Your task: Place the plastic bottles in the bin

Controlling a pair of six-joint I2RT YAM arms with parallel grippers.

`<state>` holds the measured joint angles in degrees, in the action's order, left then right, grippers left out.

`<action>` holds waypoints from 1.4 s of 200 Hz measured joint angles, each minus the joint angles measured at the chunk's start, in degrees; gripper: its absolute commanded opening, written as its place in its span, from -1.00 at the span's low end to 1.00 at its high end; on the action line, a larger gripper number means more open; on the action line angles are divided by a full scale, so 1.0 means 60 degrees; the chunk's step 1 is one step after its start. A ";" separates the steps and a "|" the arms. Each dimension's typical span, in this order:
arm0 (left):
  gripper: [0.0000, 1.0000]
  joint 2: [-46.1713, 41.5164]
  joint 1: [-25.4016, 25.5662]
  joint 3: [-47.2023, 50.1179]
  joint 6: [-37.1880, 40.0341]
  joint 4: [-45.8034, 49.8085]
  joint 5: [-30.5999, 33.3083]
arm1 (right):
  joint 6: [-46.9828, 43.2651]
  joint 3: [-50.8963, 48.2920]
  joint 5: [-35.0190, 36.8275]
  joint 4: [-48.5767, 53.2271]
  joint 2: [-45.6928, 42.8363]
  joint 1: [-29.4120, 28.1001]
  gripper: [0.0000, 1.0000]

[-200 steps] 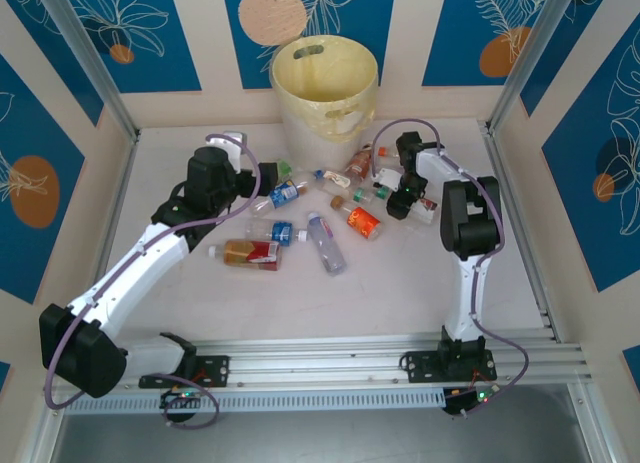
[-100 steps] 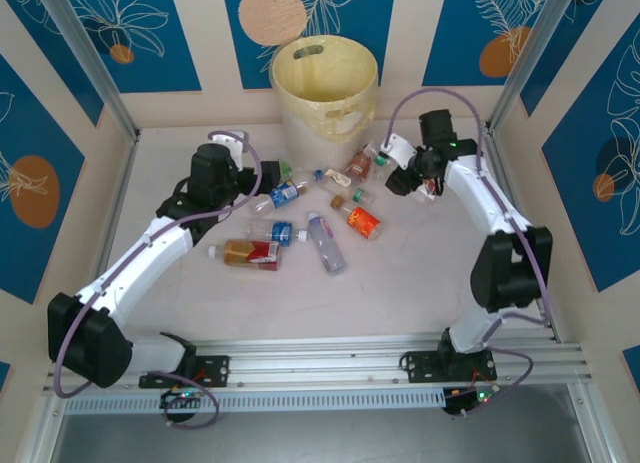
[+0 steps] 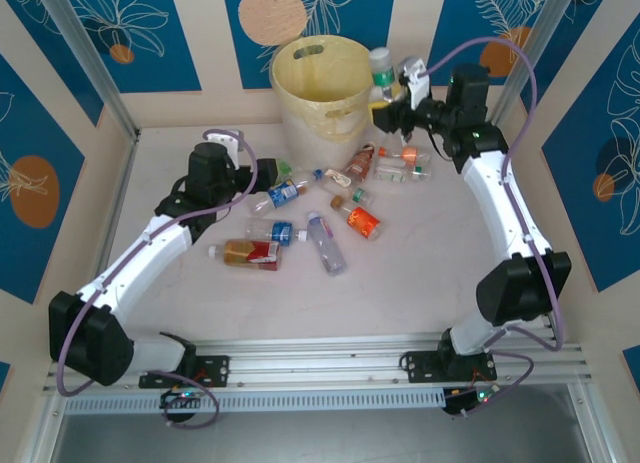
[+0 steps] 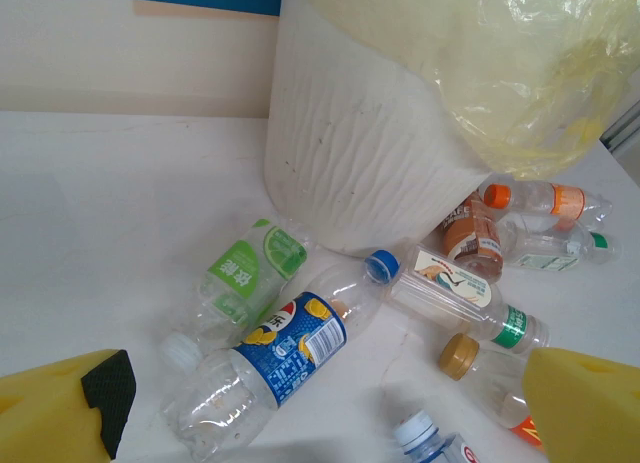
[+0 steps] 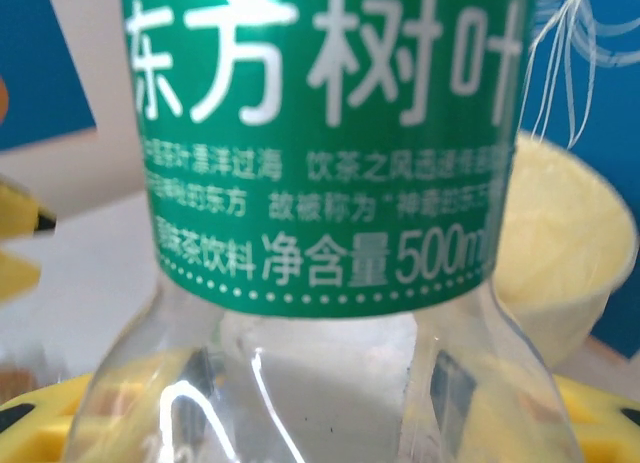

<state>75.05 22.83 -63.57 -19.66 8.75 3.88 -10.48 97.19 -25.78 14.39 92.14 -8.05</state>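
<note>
Pale yellow bin, green-label bottle w/ white text, clear blue-label bottle.

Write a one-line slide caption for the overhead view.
Right gripper holds a green-labelled bottle by the yellow bin's rim; left gripper hangs open over loose bottles on the table.

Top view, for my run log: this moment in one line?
right gripper: shut on green-label bottle, beside bin | left gripper: open

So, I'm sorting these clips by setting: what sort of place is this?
Probably a robot test cell: a white table boxed in by metal-framed walls with blue leaf-print panels, robot arms bolted to a rail, and plastic bottles strewn beside a yellow bin.
</note>
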 measured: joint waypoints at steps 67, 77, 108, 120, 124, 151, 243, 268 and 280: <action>1.00 -0.0441 -0.0138 0.0543 -0.0182 -0.0098 -0.0106 | 0.1504 0.4189 0.1577 -0.1268 0.3122 -0.1166 -0.01; 1.00 -0.0561 -0.0168 0.0685 -0.0182 -0.0109 -0.0102 | 0.1672 0.4914 0.1880 -0.1326 0.3657 -0.1166 -0.01; 1.00 -0.1027 -0.0313 0.1144 -0.0178 -0.0193 -0.0073 | 0.1807 0.6874 0.2816 -0.1333 0.5260 -0.1158 0.00; 1.00 -0.1198 -0.0375 0.1308 -0.0175 -0.0240 -0.0069 | 0.1698 0.7464 0.3213 -0.1293 0.5821 -0.1158 0.01; 1.00 -0.1249 -0.0401 0.1351 -0.0175 -0.0259 -0.0069 | 0.1639 0.7584 0.3311 -0.1271 0.5952 -0.1158 0.01; 1.00 -0.1464 -0.0557 0.1519 -0.0175 -0.0379 -0.0066 | 0.1304 0.7803 0.3701 -0.1260 0.6604 -0.1158 0.05; 1.00 -0.1468 -0.0863 0.1541 -0.0182 -0.0397 -0.0076 | -0.0182 0.8521 0.4583 -0.0321 0.7490 -0.1399 0.17; 1.00 -0.1406 -0.0933 0.1552 -0.0222 -0.0415 -0.0091 | -0.0634 0.8670 0.4801 0.0831 0.7493 -0.1599 0.17; 1.00 -0.1373 -0.0973 0.1574 -0.0248 -0.0437 -0.0120 | -0.0794 0.8706 0.4747 0.1326 0.7493 -0.1687 0.18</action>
<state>66.81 16.99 -54.13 -21.15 6.13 3.16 -15.25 149.42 2.70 22.35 137.10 -18.17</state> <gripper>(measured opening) 0.999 0.590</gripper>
